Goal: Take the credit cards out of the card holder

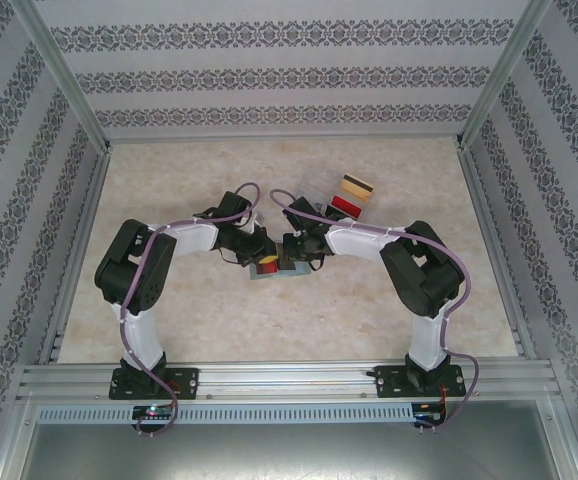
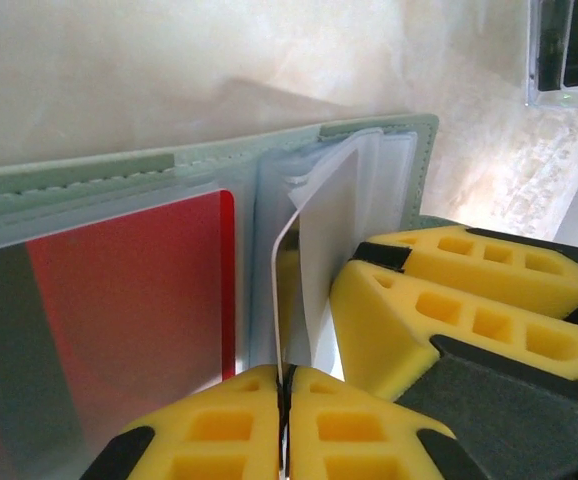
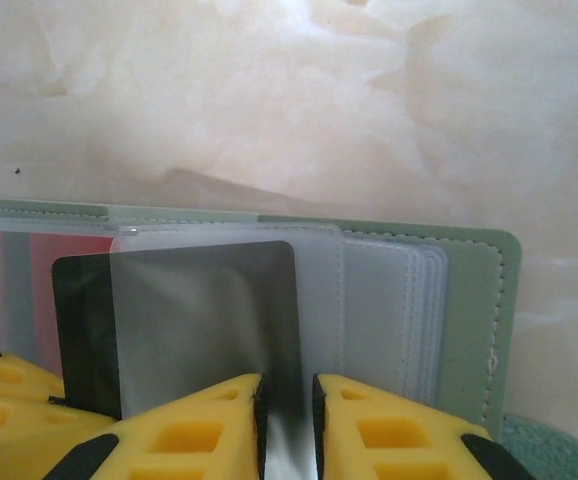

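Keeping the card holder (image 1: 287, 272) open and flat on the bench (image 1: 169, 330), centre, between both arms, pockets facing up for access. Parking the clear tray (image 1: 314, 195) beyond it, to the right, likely as drop-off: already holding a tan card with a dark stripe (image 1: 355, 186) and a red card (image 1: 344, 204).

Clenching the left end effector (image 2: 284, 375) on a thin card (image 2: 274, 300), edge-on to its wrist camera, standing up from between the leaves near the spine. Looking like a mid-pull extraction, judging by how much is sticking out.

Keeping the right end effector (image 3: 287, 385) part open over what appears to be a translucent pocket leaf (image 3: 321, 300), probably pinning the holder so it is not lifting with the card. Showing dark behind that leaf in the right wrist view, likely the same card.

Leaving a second red card (image 2: 139, 300) sleeved in the left-hand pocket, so task not finished.

Reading nothing: no brand, logo or digits legible on holder, cards or tray.

Watching for leaf tearing or holder dragging if the pull is going off-axis.
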